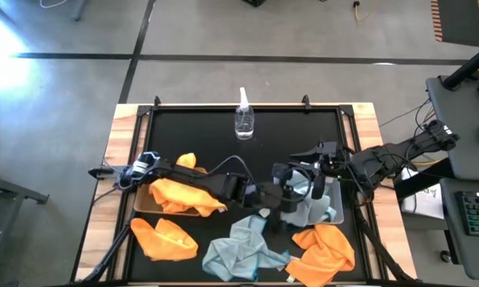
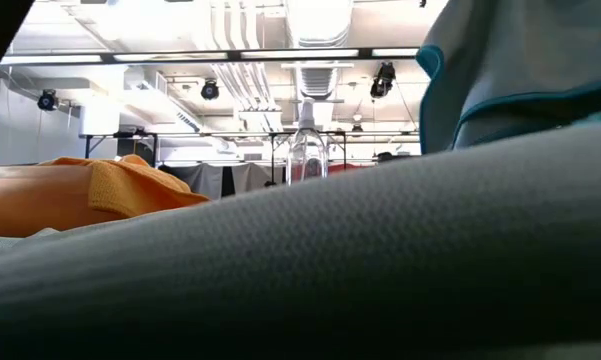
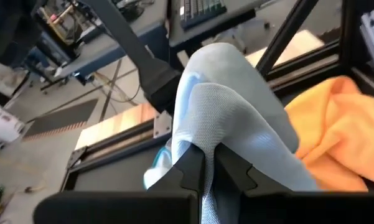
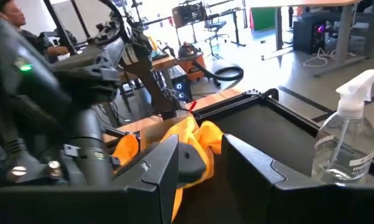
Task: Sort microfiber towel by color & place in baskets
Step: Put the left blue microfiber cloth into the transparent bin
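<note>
Count from the high view: 3 orange towels, 2 pale blue-grey towels, 2 baskets, 1 spray bottle.

Orange towels: one is heaped in the tan cardboard-coloured basket at 9 o'clock of bench centre, marked as the orange towel in basket. A second orange towel lies crumpled on the black bench at 7 o'clock. A third orange towel is bunched at 5 o'clock. All are soft, nubby pile with rumpled folds.

Blue-grey towels: one large blue-grey towel is spread at 6 o'clock, with a fine woven texture and a teal hem seen in the low view. All of it lies on the bench. A smaller blue-grey towel is held by the left gripper over the translucent clear plastic basket at 3–4 o'clock, partly under the right arm.

Both baskets are shallow and rectangular.

The clear plastic spray bottle stands upright at 12 o'clock, well apart from the towels, with a white trigger head.

The left gripper is reached across to the clear basket. In the left wrist view its fingers are pinched nearly together on a fold of blue-grey cloth, which is draped over them.

The right gripper is held at 3 o'clock over the clear basket. In the right wrist view its fingers are spread apart with nothing between them.
</note>
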You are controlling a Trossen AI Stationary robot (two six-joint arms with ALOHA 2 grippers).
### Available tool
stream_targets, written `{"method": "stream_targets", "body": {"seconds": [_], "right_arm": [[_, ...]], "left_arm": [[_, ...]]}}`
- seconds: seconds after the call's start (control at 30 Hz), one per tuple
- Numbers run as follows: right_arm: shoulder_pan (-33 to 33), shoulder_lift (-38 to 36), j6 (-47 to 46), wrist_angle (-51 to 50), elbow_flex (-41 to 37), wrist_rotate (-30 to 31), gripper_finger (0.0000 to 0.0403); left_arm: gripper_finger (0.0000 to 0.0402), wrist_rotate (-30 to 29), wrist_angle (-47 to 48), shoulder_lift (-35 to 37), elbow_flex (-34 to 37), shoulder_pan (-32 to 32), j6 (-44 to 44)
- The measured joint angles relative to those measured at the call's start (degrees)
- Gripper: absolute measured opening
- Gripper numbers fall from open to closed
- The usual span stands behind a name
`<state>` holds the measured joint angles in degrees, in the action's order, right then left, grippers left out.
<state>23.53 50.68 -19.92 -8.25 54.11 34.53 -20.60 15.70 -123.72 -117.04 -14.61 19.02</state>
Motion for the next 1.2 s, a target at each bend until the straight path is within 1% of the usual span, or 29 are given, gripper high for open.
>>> {"method": "stream_targets", "body": {"seconds": [0.07,0.13,0.17,0.3,0.33,0.4,0.53,0.73,0.9,1.1,1.2], "right_arm": [[0.0,-0.1,0.3,0.0,0.0,0.1,0.0118],[0.0,0.0,0.4,0.1,0.0,-1.1,0.0118],[0.0,0.1,0.6,-0.2,0.0,0.4,0.0119],[0.0,0.0,0.5,0.0,0.0,0.4,0.0118],[0.1,0.1,0.4,0.1,0.0,-0.6,0.0118],[0.0,0.3,0.1,-0.6,0.0,0.4,0.0118],[0.0,0.5,-2.3,-1.4,0.0,0.2,0.0118],[0.0,0.7,-5.1,-5.0,-0.2,-0.1,0.0118],[0.1,0.6,-6.1,-4.5,-0.2,-0.6,0.0118],[0.1,0.7,-6.1,-4.4,-0.1,-0.4,0.0118],[0.1,0.6,-6.0,-4.7,-0.2,-0.4,0.0118]], "left_arm": [[0.0003,2.3,-0.4,0.0,0.3,1.2,0.2],[0.0003,4.3,-0.7,0.0,0.7,2.7,0.1],[0.0003,5.3,-0.8,0.0,1.0,3.3,0.2],[0.0003,8.2,-4.7,0.0,2.8,5.0,0.0],[0.0003,8.3,-5.6,0.0,3.4,5.6,-0.2],[0.0003,10.1,-7.0,0.0,4.7,6.9,0.2],[0.0003,14.3,-8.2,0.3,6.9,7.8,-2.4],[0.0007,14.3,-8.0,0.3,9.5,7.5,-3.7],[0.0037,14.1,-6.9,0.1,9.4,7.3,-5.2],[0.0097,14.1,-6.3,0.0,9.3,7.6,-5.7],[0.0129,14.1,-4.4,0.0,9.3,7.5,-6.5]]}}
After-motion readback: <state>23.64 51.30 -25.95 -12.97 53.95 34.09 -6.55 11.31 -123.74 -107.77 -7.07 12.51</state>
